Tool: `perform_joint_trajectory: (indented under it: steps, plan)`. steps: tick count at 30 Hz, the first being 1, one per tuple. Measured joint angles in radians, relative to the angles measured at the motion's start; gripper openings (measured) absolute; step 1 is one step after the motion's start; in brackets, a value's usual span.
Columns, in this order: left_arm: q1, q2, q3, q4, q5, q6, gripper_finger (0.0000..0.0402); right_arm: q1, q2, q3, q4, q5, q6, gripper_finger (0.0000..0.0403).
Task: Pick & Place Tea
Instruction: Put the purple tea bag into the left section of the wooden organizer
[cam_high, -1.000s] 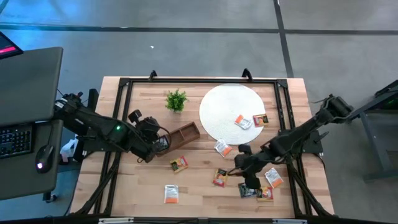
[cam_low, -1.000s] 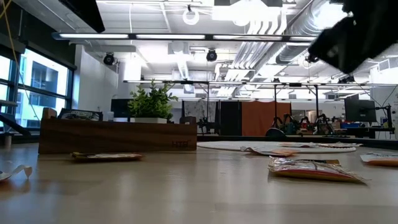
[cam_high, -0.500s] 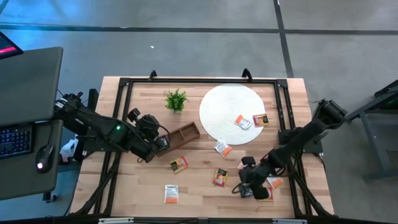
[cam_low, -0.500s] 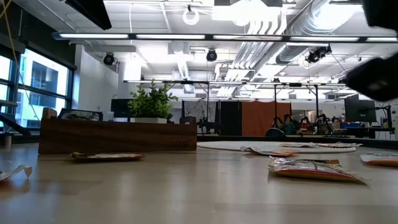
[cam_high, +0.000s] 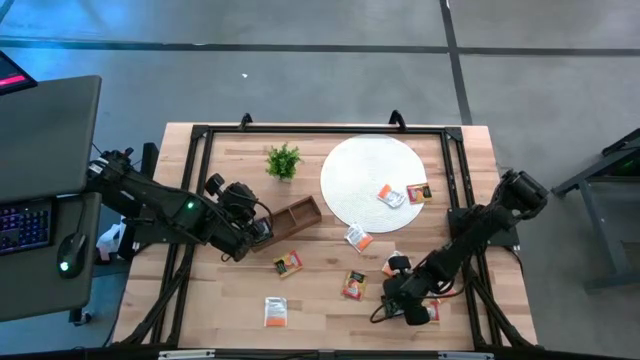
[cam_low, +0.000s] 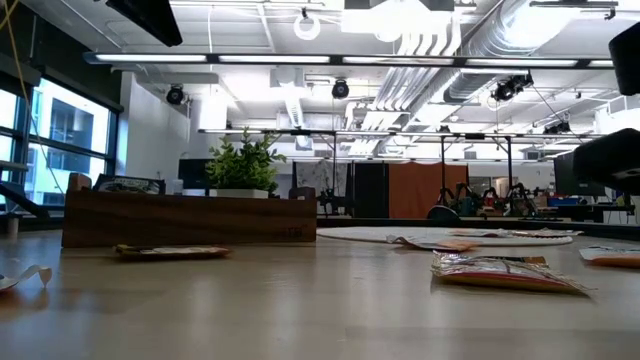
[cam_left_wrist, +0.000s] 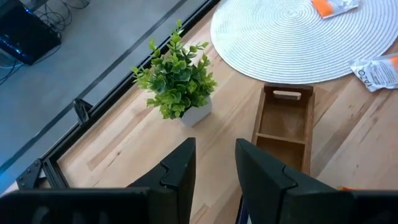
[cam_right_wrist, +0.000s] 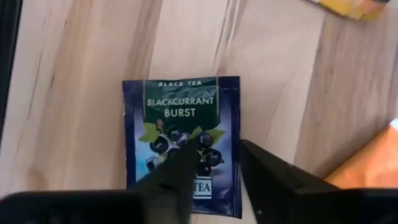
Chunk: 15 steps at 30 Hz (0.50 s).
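Note:
My right gripper (cam_right_wrist: 217, 171) is open and hangs low over a dark blue blackcurrant tea sachet (cam_right_wrist: 183, 134) that lies flat on the table near its near right corner. The fingers straddle one short end of the sachet. In the high view the right gripper (cam_high: 397, 300) hides this sachet. Other orange-and-white sachets lie scattered: one (cam_high: 287, 263), another (cam_high: 354, 285), a third (cam_high: 275, 312), and one on the white disc (cam_high: 365, 165). My left gripper (cam_left_wrist: 214, 168) is open and waits above the near end of the brown wooden tray (cam_high: 297, 215). My right gripper comes at the dark sachet from above, pointing down, with one finger (cam_right_wrist: 177, 171) over its printed face by the short end (cam_right_wrist: 214, 202). The sachet lies flat on the wood. I cannot tell whether the fingertips touch it.
A small green plant (cam_high: 283, 160) stands beside the disc at the far side. An orange sachet (cam_high: 430, 310) lies close to the right gripper, its corner (cam_right_wrist: 367, 171) showing in the right wrist view. Bare wood shows between the tray and the near edge.
My right arm has swung toward the table's near edge and come down over the dark sachet. In the low view it has dropped from the upper right to the right edge. The sachets have stayed where they were.

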Motion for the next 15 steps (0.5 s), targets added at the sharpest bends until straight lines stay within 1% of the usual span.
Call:
perform_joint_trajectory:
  steps: [4,5,9,13,15]
  plan:
    - [0.000,0.000,0.000,0.000,0.000,0.000,0.0110,-0.012,0.005,-0.003,0.036,0.008,0.000,0.0021]
    - [0.000,0.000,0.000,0.000,0.000,0.000,0.0110,-0.013,0.006,-0.005,0.055,0.014,-0.005,0.0011]
    - [0.000,0.000,0.000,0.001,0.000,0.000,0.0110,-0.013,-0.016,-0.010,0.150,0.052,-0.099,0.0017]
    - [0.000,0.000,0.000,0.001,-0.004,0.000,0.0110,-0.031,-0.083,-0.013,0.151,0.155,-0.183,0.0003]
    - [0.000,0.000,0.000,0.001,-0.004,0.001,0.0110,-0.048,-0.118,-0.008,0.169,0.206,-0.208,0.0006]
